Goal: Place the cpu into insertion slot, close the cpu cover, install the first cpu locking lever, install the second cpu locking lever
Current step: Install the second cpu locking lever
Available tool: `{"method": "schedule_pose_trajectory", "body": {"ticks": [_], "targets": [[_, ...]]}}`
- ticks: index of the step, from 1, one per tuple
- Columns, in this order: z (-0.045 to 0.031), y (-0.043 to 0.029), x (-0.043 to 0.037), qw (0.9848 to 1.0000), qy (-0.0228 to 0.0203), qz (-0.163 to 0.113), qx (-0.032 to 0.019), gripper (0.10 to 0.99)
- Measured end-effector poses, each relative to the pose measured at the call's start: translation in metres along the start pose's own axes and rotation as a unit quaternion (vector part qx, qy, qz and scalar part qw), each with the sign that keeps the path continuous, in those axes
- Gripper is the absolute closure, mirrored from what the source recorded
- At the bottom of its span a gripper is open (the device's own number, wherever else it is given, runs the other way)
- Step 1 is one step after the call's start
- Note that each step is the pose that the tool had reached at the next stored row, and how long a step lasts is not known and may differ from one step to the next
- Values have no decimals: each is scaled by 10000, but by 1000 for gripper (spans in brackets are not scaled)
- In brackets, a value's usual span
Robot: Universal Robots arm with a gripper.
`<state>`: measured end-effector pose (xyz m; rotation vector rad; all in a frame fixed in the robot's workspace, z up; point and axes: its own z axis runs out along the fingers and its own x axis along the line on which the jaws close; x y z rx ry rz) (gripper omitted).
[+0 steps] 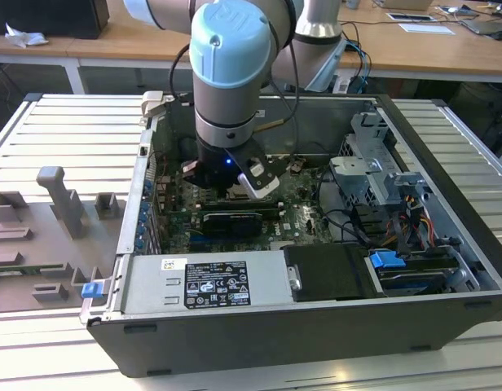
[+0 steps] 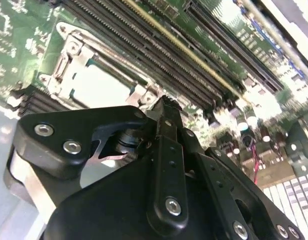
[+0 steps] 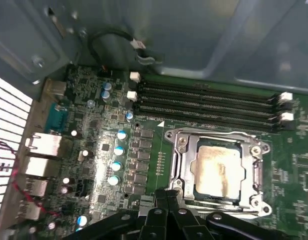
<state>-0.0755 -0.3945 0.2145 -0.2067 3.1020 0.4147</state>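
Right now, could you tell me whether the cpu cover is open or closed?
Closed: in the first wrist view the cpu cover lies flat, framing the cpu seated in the insertion slot.

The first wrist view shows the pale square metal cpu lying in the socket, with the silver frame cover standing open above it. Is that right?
Not quite. In the first wrist view the pale square metal cpu does lie in the grey-rimmed socket, but the silver frame cover is folded down flat around it, not standing open.

Slatted metal table (image 1: 39, 122) w/ open PC case (image 1: 259, 342) + grey fixture blocks (image 1: 47, 236) directly on top.
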Motion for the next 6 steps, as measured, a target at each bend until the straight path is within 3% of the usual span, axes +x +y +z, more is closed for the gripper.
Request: {"method": "schedule_pose_trajectory", "body": {"ticks": [3, 6], "targets": [[-54, 14, 0, 10000, 0, 0, -5, 980], [-58, 16, -1, 10000, -1, 0, -6, 980]]}}
